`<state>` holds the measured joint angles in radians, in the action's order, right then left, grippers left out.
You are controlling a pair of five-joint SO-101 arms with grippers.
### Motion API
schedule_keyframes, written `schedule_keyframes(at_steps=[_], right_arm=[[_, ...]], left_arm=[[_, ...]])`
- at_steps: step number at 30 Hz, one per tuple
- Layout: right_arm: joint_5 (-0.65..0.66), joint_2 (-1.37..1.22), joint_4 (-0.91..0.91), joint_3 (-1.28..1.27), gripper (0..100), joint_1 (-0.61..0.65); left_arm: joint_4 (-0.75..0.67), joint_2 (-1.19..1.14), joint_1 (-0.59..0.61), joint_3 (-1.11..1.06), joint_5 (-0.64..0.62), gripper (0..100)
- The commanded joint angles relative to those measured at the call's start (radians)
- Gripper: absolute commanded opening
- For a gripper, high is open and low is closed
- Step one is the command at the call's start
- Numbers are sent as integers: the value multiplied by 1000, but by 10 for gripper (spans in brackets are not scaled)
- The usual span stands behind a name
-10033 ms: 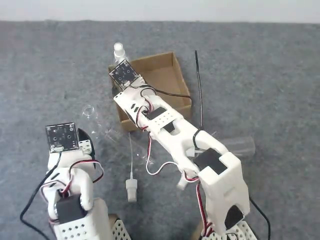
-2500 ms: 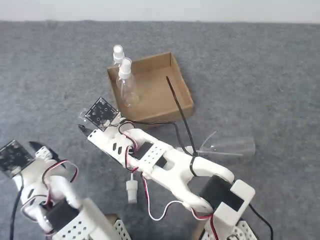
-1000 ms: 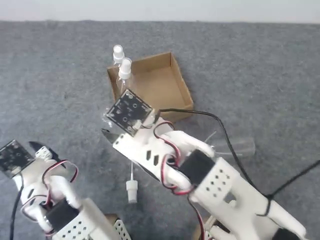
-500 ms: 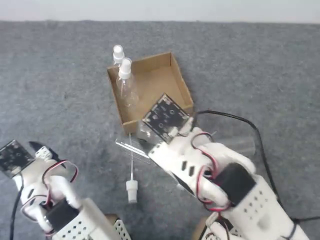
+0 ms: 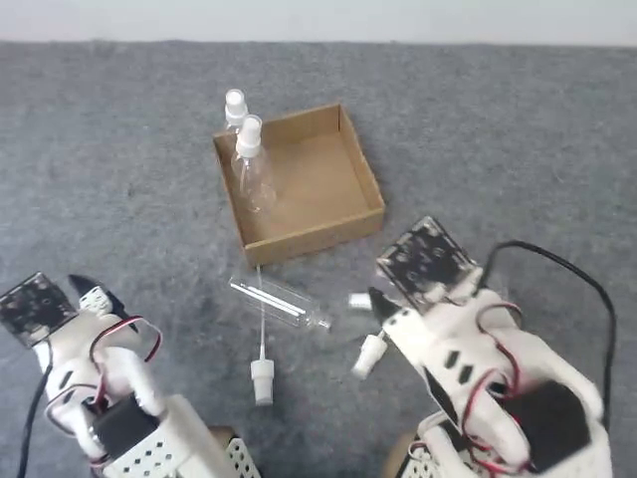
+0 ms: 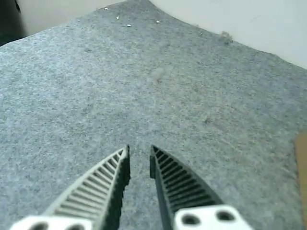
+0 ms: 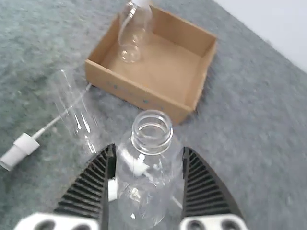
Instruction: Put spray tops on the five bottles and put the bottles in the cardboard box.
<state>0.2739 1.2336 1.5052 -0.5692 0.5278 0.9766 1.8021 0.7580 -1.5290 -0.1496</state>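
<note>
My right gripper is shut on a clear bottle with an open neck and no spray top, just in front of the cardboard box. In the high view this gripper is right of centre. One capped bottle stands in the box; another capped bottle is behind its far left corner. An uncapped bottle lies on the carpet before the box. A spray top with its tube lies nearer, a second spray top beside it. My left gripper is shut and holds nothing.
Grey carpet covers the table, with bare room to the right and left of the box. A small white piece lies beside the right gripper. The left arm sits at the near left corner, far from the bottles.
The right arm swung from the box's left side across to the right and pulled back, and now holds the open bottle. The lying bottle was already in sight. The left arm moved further left.
</note>
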Motion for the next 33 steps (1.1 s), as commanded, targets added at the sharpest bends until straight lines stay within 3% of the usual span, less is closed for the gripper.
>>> schedule_keyframes(at_steps=[1,10,14,26,33], right_arm=[[18,47,79,28,13,-102],[207,163,189,28,13,-424],[245,183,234,23,13,-507],[264,193,154,-155,13,-536],[264,193,154,-157,13,-536]], left_arm=[[-25,15,-57,33,26,70],[5,12,-216,50,133,70],[41,9,-273,96,219,70],[256,-2,-362,306,425,112],[330,-276,-399,441,624,94]])
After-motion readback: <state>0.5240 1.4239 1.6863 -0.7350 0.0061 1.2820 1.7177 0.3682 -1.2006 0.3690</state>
